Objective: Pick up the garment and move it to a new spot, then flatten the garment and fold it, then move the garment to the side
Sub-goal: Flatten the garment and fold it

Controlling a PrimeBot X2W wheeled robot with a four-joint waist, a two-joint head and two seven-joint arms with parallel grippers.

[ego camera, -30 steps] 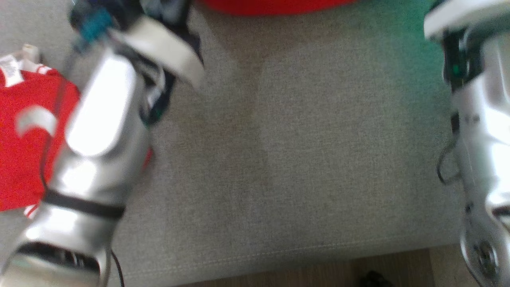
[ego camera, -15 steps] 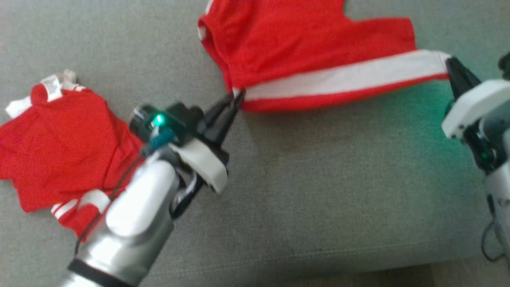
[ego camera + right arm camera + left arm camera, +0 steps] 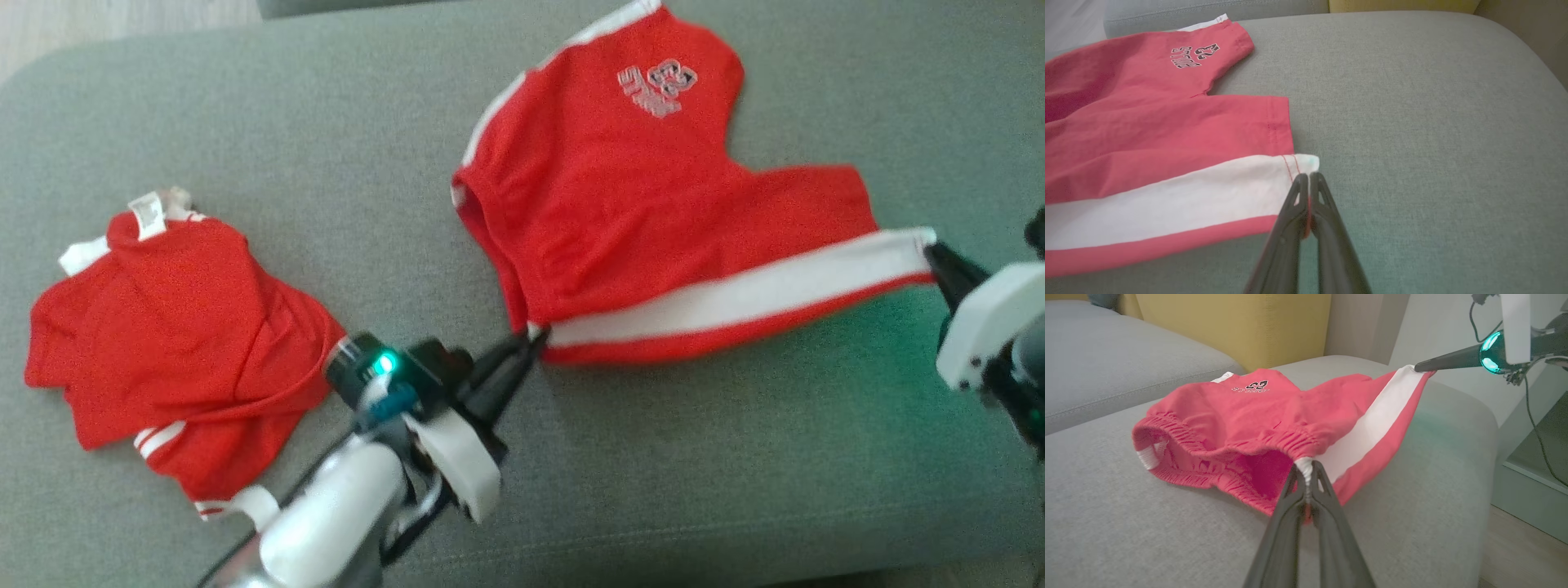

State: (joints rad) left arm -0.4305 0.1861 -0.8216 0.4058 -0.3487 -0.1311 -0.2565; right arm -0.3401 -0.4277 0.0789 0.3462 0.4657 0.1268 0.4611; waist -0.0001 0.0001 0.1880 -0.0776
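Red shorts (image 3: 637,204) with a white side stripe and a printed logo lie spread on the grey cushion (image 3: 694,457), also seen in the left wrist view (image 3: 1257,424) and the right wrist view (image 3: 1147,134). My left gripper (image 3: 535,336) is shut on the waistband corner (image 3: 1305,465) at the stripe's left end. At the stripe's right end, my right gripper (image 3: 933,250) is shut on the leg hem corner (image 3: 1306,163). The stripe edge is stretched between the two grippers, and it is lifted a little off the cushion.
A second red garment (image 3: 175,343) with white trim lies crumpled at the left of the cushion, beside my left forearm (image 3: 343,514). A yellow backrest (image 3: 1229,326) stands behind the cushion. The cushion's front edge (image 3: 653,563) runs along the bottom, with wooden floor (image 3: 1519,547) beyond.
The head camera has tilted, so the whole picture has shifted down. Both grippers remain shut on the shorts' stripe ends, and more of the shorts now shows.
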